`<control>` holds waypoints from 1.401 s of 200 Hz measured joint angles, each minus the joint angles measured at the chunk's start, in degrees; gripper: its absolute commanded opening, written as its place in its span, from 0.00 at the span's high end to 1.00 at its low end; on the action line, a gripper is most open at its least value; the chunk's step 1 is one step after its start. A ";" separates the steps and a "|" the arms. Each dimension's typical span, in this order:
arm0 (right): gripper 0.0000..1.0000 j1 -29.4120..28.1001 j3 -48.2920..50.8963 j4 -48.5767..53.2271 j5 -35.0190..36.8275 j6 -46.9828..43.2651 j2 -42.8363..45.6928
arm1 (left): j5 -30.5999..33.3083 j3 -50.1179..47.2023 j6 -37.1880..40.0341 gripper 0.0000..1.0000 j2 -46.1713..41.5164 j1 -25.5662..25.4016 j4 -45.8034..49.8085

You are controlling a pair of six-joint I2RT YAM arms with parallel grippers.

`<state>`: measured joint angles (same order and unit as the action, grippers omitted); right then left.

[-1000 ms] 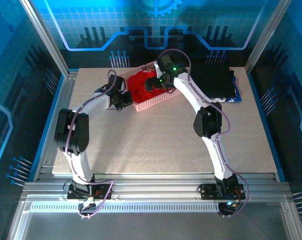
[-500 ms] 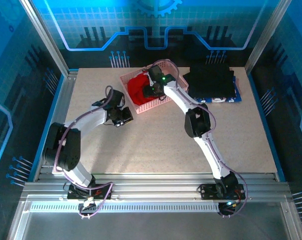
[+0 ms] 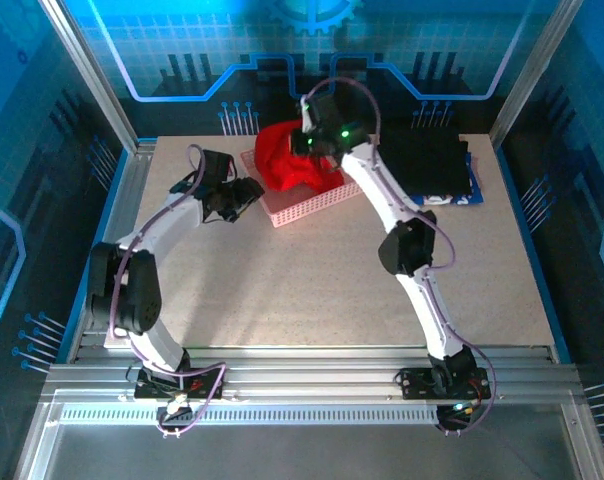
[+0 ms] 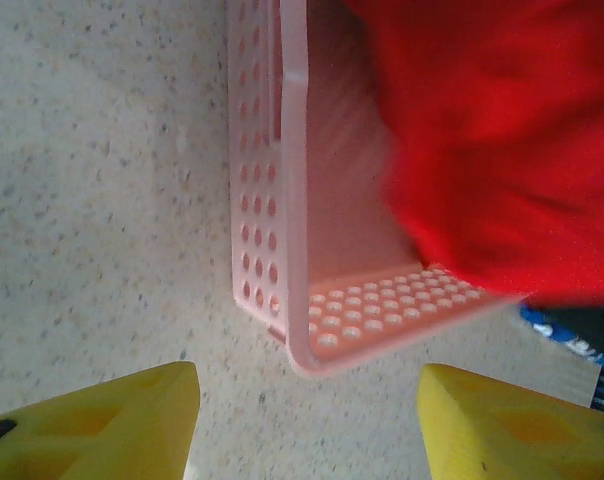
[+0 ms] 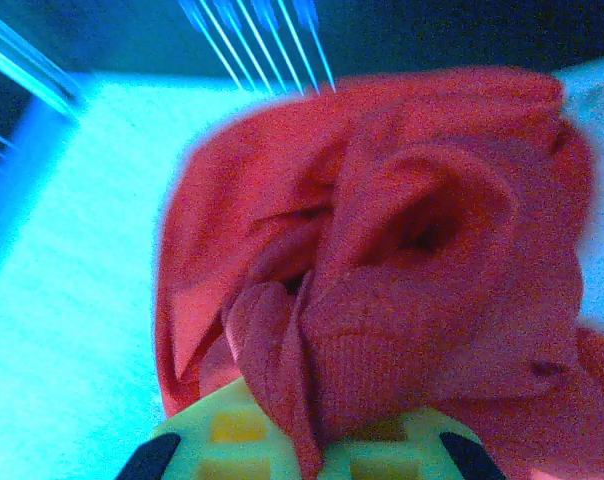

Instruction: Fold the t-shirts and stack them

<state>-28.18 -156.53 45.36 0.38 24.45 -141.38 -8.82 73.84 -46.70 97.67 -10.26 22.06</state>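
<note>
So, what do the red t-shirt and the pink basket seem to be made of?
The red t-shirt looks like soft knit cloth with a matte finish: it gathers in loose folds and shows a ribbed edge. The pink basket seems to be moulded plastic, smooth and slightly glossy, with rows of regular round holes and a stiff, rounded rim.

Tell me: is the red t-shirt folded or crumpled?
Crumpled. The red t-shirt hangs bunched from the shut right hand, over the pink basket; no neat folds show.
</note>
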 measured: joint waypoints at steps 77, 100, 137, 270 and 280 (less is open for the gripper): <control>1.00 13.14 8.11 0.09 -4.17 0.55 43.32 | 1.07 12.96 -2.14 0.39 15.61 1.68 1.22; 1.00 12.44 16.94 0.79 -8.74 -1.31 51.69 | 1.03 16.63 -3.21 0.46 19.87 2.05 2.38; 1.00 12.46 36.44 2.03 -12.15 -3.30 57.72 | -0.55 21.77 -5.90 0.95 25.97 2.47 2.32; 1.00 8.79 54.93 3.10 -12.72 -3.23 55.54 | 8.96 -5.99 -14.47 1.00 0.96 29.07 3.85; 1.00 7.78 54.90 3.28 -12.24 -3.26 53.81 | 10.01 -5.46 -14.88 1.00 1.01 29.51 5.05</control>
<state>-20.40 -101.62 48.64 -11.86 21.19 -87.57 1.19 68.38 -61.58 98.67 19.25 27.11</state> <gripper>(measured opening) 0.070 0.139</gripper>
